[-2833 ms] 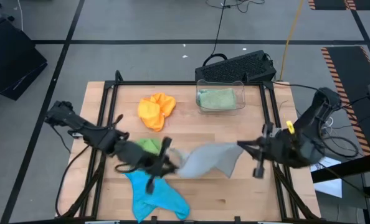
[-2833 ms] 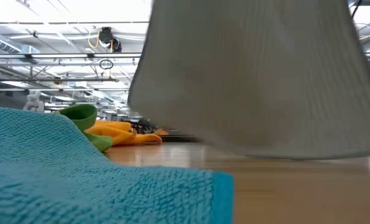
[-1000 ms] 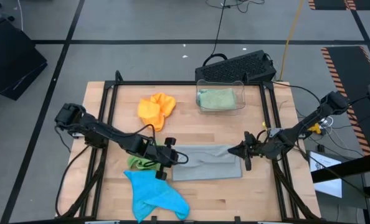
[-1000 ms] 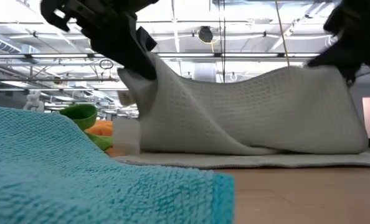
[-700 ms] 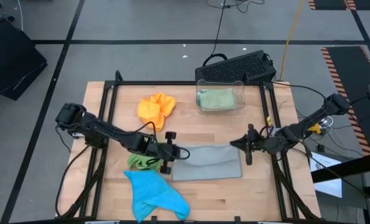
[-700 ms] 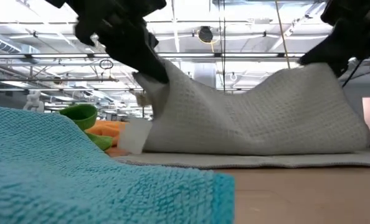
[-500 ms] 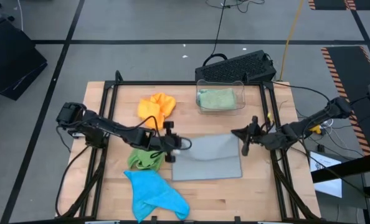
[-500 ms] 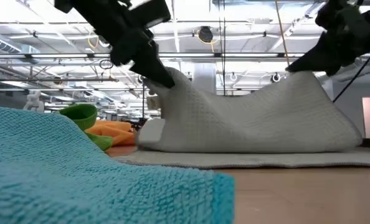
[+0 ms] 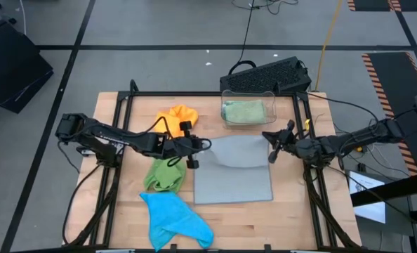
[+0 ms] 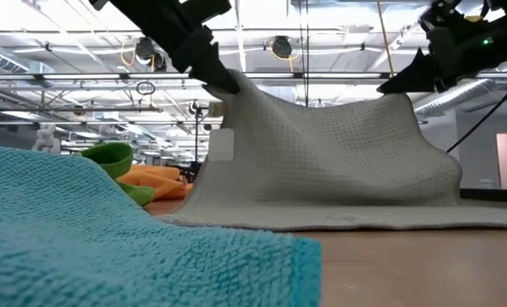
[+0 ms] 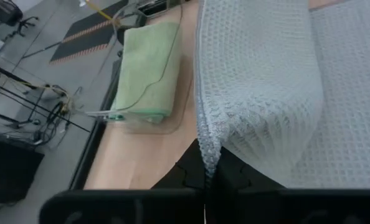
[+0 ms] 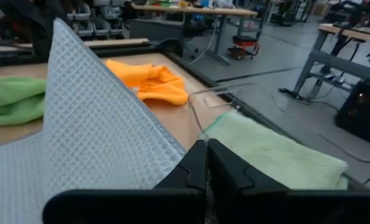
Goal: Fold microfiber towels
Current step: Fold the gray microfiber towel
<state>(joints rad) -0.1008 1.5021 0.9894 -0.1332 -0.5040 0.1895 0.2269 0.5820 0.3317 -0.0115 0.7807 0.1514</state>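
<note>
Grey waffle towel (image 9: 233,169) mid-tabletop, far corners raised, left hand (image 9: 193,147) and right hand (image 9: 272,145) each pinching one.

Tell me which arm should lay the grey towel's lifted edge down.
Neither alone: the left claw and right claw each pinch one corner of the grey towel, level with each other, so both should lower together.

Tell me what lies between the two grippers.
In the high view, the grey towel spans the gap: the left gripper pinches one far corner, the right gripper the other, and the lifted edge sags between them.
</note>
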